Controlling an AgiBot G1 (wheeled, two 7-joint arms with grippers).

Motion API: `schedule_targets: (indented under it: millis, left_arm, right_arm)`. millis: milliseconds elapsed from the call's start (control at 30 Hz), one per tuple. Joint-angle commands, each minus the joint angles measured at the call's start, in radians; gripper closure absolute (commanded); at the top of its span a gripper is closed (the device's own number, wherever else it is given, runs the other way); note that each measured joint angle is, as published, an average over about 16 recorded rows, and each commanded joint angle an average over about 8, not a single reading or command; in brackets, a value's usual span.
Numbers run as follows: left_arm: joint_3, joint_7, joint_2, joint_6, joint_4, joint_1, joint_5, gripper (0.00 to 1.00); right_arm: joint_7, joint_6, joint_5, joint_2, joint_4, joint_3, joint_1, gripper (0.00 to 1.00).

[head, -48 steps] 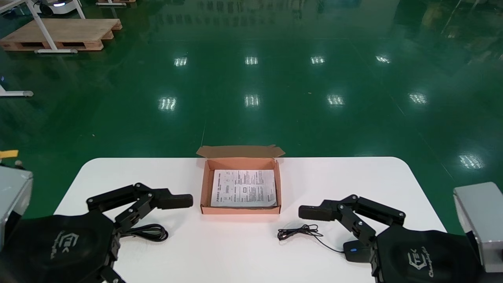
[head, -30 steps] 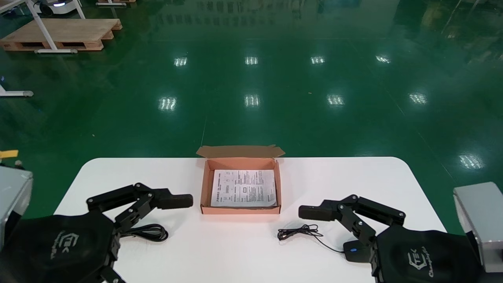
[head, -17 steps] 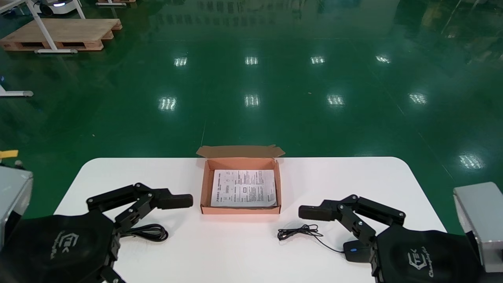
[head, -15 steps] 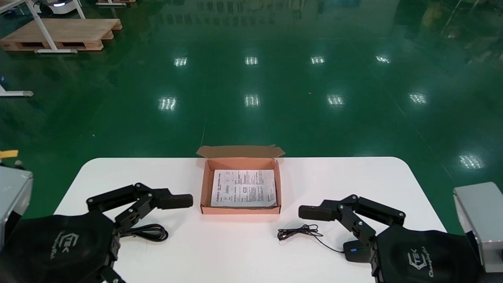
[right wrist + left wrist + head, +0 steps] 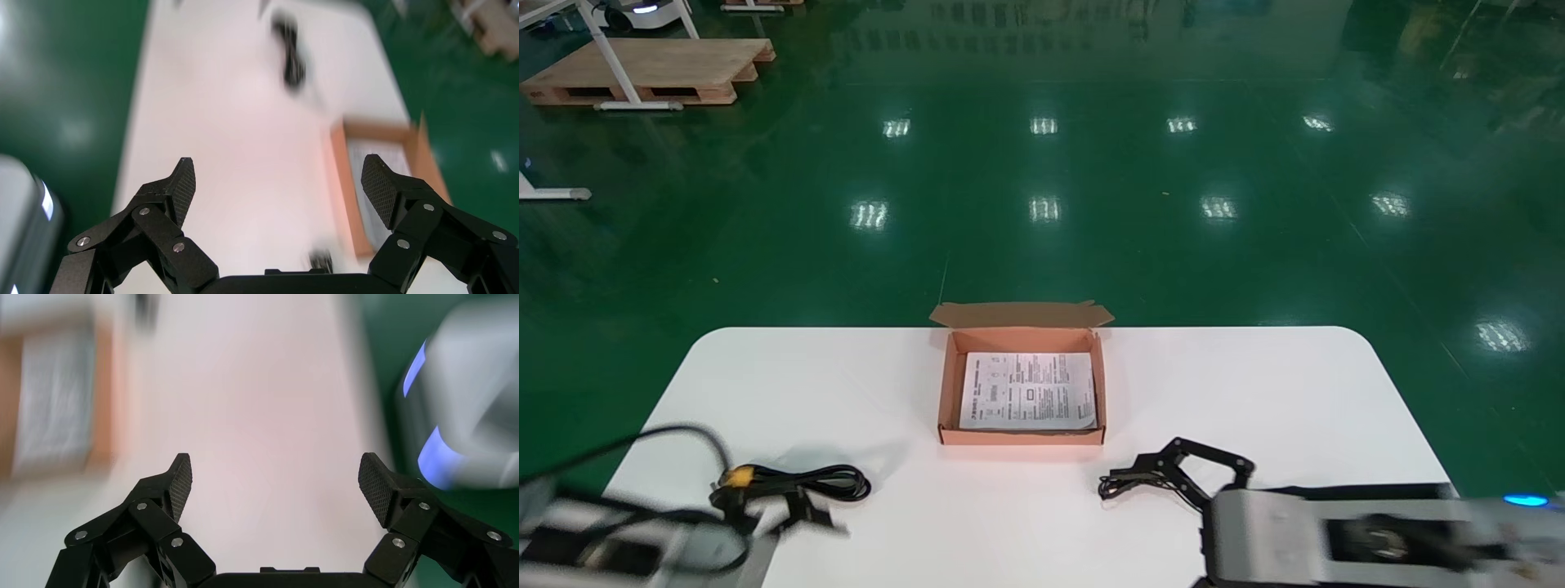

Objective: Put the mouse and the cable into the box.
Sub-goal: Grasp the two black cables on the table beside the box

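**Q:** What does the container hold?

**A:** The open cardboard box [image 5: 945, 392] stands at the middle of the white table [image 5: 1254, 384], its lid flap [image 5: 1019, 314] folded back on the far side. A printed paper sheet [image 5: 1027, 390] lies flat on its floor, and nothing else shows inside.

**Q:** Where are the task's items?

**A:** The black cable [image 5: 825, 483] lies coiled on the table, to the front left of the box and well apart from it. The yellow piece [image 5: 738, 476] at its left end is on the left arm. A thin wire bundle [image 5: 1128, 483] lies on the table just in front of the box's right front corner, outside it. The mouse itself cannot be made out in any view.

**Q:** How do the grippers stand?

**A:** The left gripper [image 5: 275, 485] is well above the table's front left, on the near side of the coiled cable. Its fingers are spread wide, with bare table between the pads. The right gripper [image 5: 278, 190] is at the front right, well above the thin wire bundle. It too is spread wide, with nothing between its pads. It does not touch the wire.
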Motion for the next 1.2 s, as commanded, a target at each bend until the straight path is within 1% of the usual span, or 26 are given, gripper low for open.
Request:
schedule_targets:
  millis: [33,100,267,467,567,667,733,833,933,1033,1200]
  left_arm:
    - [0.056,0.03,0.044,-0.019,0.019,-0.071,0.151,0.0]
    - [0.072,0.045,0.06,-0.025,0.036,-0.086,0.209,0.0]
    - [0.089,0.054,0.066,-0.018,0.054,-0.102,0.281,0.0]
    - [0.079,0.049,0.067,-0.026,0.052,-0.089,0.236,0.0]
    - [0.087,0.048,0.074,-0.054,0.055,-0.073,0.265,0.0]
    - [0.092,0.054,0.097,-0.133,0.077,-0.038,0.305,0.0]
    - [0.098,0.072,0.122,-0.214,0.107,-0.009,0.346,0.0]
    - [0.102,0.101,0.168,-0.346,0.183,0.026,0.406,0.0]
    - [0.109,0.119,0.216,-0.45,0.289,0.035,0.464,0.0]
    - [0.113,0.115,0.263,-0.51,0.406,0.016,0.506,0.0]
    - [0.121,0.122,0.322,-0.545,0.562,-0.03,0.539,0.0]
  right_arm:
    - [-0.017,0.035,-0.113,-0.04,-0.008,-0.039,0.033,0.0]
    - [0.002,0.048,-0.156,-0.067,-0.027,-0.057,0.046,0.0]
    - [0.019,0.057,-0.198,-0.097,-0.051,-0.073,0.062,0.0]
    - [0.019,0.055,-0.177,-0.087,-0.047,-0.067,0.055,0.0]
    - [0.018,0.056,-0.186,-0.089,-0.044,-0.072,0.055,0.0]
    - [0.02,0.064,-0.209,-0.098,-0.032,-0.08,0.059,0.0]
    - [0.024,0.074,-0.229,-0.107,-0.019,-0.087,0.065,0.0]
    - [0.033,0.096,-0.26,-0.12,0.0,-0.091,0.079,0.0]
    - [0.044,0.116,-0.285,-0.124,0.012,-0.091,0.09,0.0]
    - [0.054,0.127,-0.3,-0.121,0.019,-0.09,0.093,0.0]
    - [0.063,0.124,-0.304,-0.113,0.021,-0.091,0.09,0.0]
